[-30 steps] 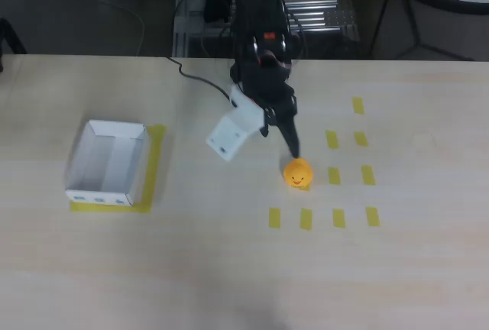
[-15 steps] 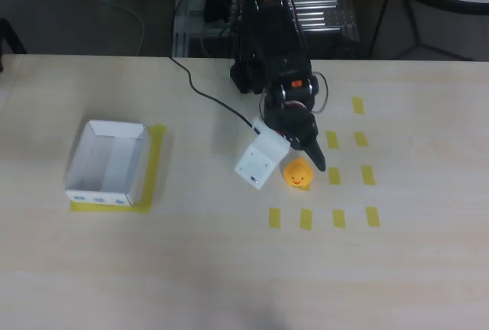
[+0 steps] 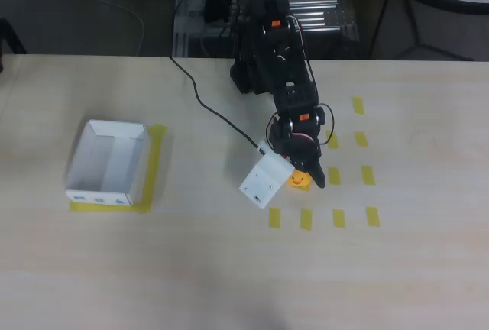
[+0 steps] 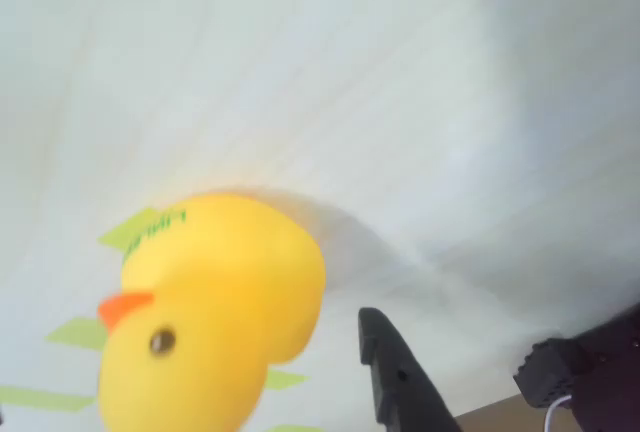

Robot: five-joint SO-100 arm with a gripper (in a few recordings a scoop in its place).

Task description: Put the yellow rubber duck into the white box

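The yellow rubber duck [image 3: 299, 180] sat on the surface [image 3: 229, 269] among the yellow tape marks [image 3: 338, 218], on the right half of the overhead view, well apart from the white box [image 3: 107, 163], which stood empty on its tape rectangle at the left. You had the tool [image 3: 304, 179] right over the duck: from above, the white plate [image 3: 266, 180] lay just left of the toy and a dark finger [image 3: 316, 174] just right of it, so the jaws stood spread on either side and had not clamped. In the wrist view the duck [image 4: 205, 317] loomed large, with one black fingertip [image 4: 385, 362] just beside its body, a thin gap between them. I judged this the reach-and-grasp step, with carrying and dropping yet to come. The next move called for you to settle low enough that both sides met the round body, then squeeze gently; the rubber looked smooth and could squirt out sideways if pinched off-centre. After that, you needed a lift clear of the surface and a long sweep left to the box.
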